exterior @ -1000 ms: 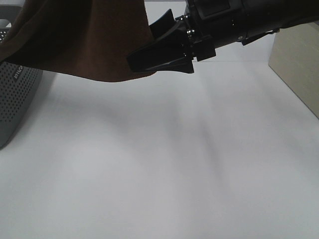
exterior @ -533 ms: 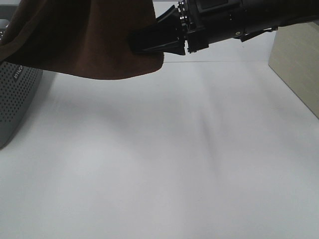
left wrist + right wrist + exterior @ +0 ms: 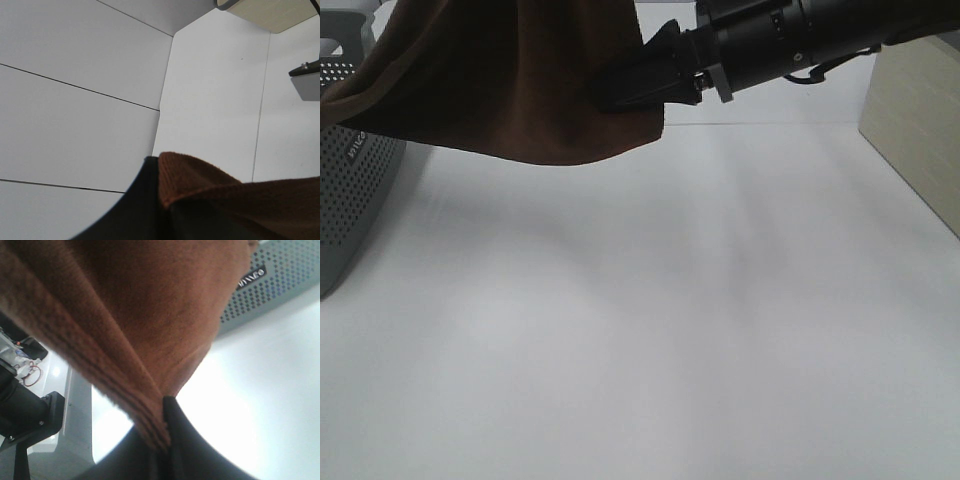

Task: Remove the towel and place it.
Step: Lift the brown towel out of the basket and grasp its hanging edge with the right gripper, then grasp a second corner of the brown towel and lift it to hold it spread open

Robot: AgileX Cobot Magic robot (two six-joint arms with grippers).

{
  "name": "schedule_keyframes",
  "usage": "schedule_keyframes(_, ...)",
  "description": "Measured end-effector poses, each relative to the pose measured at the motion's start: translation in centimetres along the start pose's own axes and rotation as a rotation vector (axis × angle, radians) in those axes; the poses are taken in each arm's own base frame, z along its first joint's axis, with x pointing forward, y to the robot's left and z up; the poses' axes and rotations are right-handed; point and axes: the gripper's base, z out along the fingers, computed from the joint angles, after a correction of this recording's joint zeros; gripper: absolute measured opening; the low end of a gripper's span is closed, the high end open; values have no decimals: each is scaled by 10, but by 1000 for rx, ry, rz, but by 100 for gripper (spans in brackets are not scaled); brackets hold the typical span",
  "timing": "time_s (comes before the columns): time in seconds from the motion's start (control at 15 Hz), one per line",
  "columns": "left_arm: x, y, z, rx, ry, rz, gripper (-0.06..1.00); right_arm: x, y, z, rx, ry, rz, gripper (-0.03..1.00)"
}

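Right gripper (image 3: 620,92): jaws closed tight on the towel (image 3: 510,80), no gap visible between the black fingers (image 3: 645,80). It reaches in from the right side of the overhead view and grips the towel's right-hand edge. In the right wrist view the gripper (image 3: 162,432) pinches a stitched hem of the towel (image 3: 150,305), and the cloth fans up and away from the pinch in folds.

Left gripper (image 3: 159,195): seen in the left wrist view only. A dark finger (image 3: 135,210) lies against a folded brown edge of the towel (image 3: 240,195), with more dark finger under the cloth. It reads as clamped on the towel, with no open gap seen.

Towel: dark brown plush, held up in the air at the upper left of the overhead view. It sags in a shallow curve, and its lowest edge hangs clear of the table (image 3: 670,330) with a shadow beneath. The upper part runs out of frame. No tag can be made out.

Surroundings: a grey perforated bin (image 3: 345,200) stands at the left edge of the table, partly behind the towel's left side. The right wrist view shows its dotted wall and a small label (image 3: 270,280). A beige box (image 3: 920,140) sits at the far right, well apart from the towel. The table is white and plain.
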Motion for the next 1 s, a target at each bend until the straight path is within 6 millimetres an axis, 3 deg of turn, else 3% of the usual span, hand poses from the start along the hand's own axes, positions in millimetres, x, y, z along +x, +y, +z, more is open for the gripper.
schedule_keyframes(0.33, 0, -1, 0, 6, 4, -13, 0, -47, 30, -40, 239, 198, 115, 1)
schedule_keyframes(0.6, 2, 11, 2, -62, -80, -177, 0, -98, 57, -89, 540, 308, 52, 1)
schedule_keyframes(0.8, 17, 29, 8, -153, -151, -297, 0, -151, 90, -132, 782, 162, -157, 1)
schedule_keyframes(1.0, 32, 37, 25, -224, -154, -308, 0, -179, 106, -153, 923, -3, -298, 1)
